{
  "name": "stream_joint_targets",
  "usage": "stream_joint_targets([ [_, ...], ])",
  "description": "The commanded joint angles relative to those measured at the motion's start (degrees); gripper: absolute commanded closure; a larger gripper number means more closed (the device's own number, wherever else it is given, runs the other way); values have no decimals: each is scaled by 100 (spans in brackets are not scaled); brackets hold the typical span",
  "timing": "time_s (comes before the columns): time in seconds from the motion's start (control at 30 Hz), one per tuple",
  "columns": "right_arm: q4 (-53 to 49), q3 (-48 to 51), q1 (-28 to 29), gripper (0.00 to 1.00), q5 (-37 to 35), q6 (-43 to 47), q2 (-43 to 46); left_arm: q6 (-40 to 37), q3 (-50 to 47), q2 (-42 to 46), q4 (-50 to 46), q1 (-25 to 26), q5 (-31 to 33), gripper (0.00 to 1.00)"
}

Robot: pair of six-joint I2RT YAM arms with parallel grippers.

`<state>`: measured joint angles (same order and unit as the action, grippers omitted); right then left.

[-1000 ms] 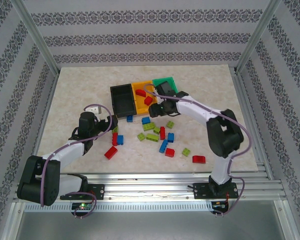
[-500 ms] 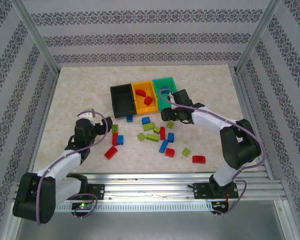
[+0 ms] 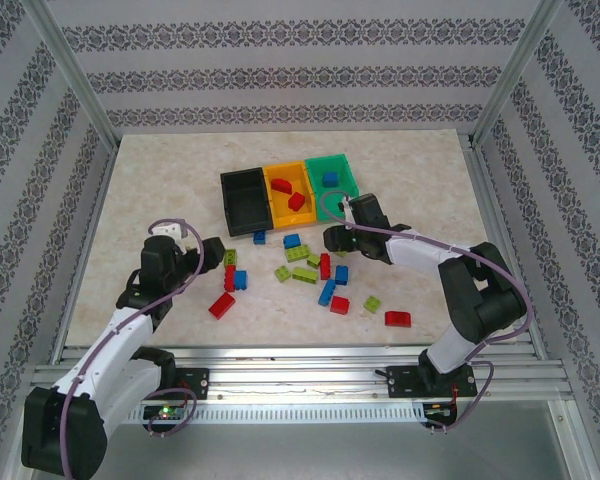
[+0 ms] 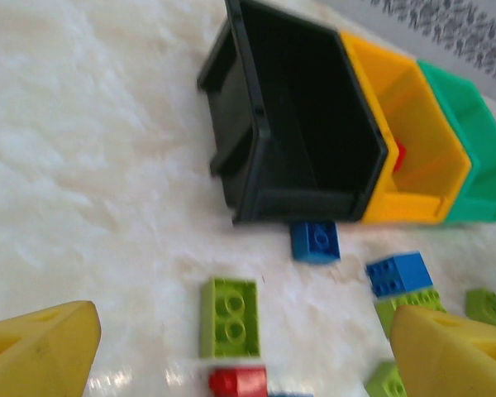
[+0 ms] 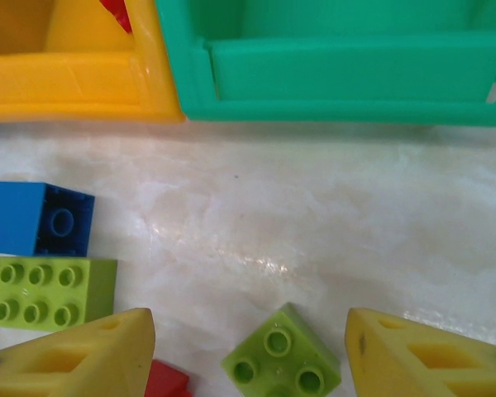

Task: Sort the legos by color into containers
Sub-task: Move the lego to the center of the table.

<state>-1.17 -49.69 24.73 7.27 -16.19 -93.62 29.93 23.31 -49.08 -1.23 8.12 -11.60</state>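
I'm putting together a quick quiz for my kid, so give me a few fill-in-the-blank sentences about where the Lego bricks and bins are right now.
The orange-yellow bin holds two ___ bricks.
The single brick in the green bin is ___.
A blue brick lies on the table just in front of the ___ bin.
The small brick seen between the open fingers of the right gripper is ___.
Missing words: red; blue; black; green.

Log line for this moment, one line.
left gripper open, empty, by lime brick | right gripper open, empty, near green bin | orange-yellow bin: two red bricks | green bin: blue brick
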Motion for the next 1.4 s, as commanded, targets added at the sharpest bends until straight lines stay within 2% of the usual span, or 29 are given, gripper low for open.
stream_joint_targets([
  [0.0,292,35,12,37,253,-182,63,786,-22,105,-1257,-65,-698,10],
  [0.17,632,247,1,37,429,-399,191,1159,112,-35,-1741,175,-1246,15],
  [0.3,815,346,10,37,564,-484,244,1143,447,-387,-2522,411,-790,19],
  [0.37,811,337,6,37,570,-500,239,1008,618,-641,-2804,426,-740,29],
  [0.5,978,472,5,37,544,-534,362,786,1041,-1170,-3434,535,-393,32],
  [0.67,963,503,-3,37,495,-508,445,598,1353,-1603,-3567,839,-233,33],
  [0.73,967,488,-3,37,501,-508,415,540,1427,-1725,-3543,933,-301,40],
  [1.17,757,407,-110,37,332,-330,410,285,1891,-2611,-3652,1187,4,39],
  [1.37,754,399,-127,37,349,-315,404,200,2224,-3082,-3866,1333,372,38],
])
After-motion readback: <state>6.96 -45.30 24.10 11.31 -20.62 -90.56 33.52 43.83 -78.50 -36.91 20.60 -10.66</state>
